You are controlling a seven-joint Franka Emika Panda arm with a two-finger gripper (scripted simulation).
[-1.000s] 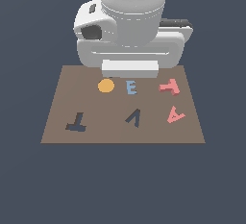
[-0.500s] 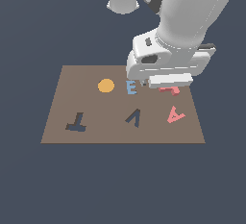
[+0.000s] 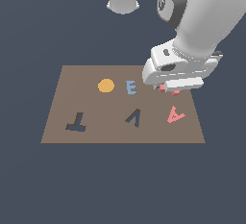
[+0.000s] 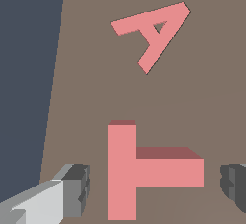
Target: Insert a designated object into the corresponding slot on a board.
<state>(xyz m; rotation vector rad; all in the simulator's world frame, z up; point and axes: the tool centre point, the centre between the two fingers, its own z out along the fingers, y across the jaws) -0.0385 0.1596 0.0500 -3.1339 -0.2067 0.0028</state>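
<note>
Salmon-pink T block [image 4: 139, 170] lies flat on the board [image 3: 96, 107], near the pink A block [image 4: 153, 31]. End effector [image 4: 153, 184] has descended since earlier, fingers [image 4: 72, 189] spread open, straddling it without touching.

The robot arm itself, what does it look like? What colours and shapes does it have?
The arm is glossy white, built of fat rounded segments, with a dark grey ring around one joint. It ends in a boxy white hand, the gripper, whose fingers are pale grey with dark, ridged tips. No cables are visible.
</note>
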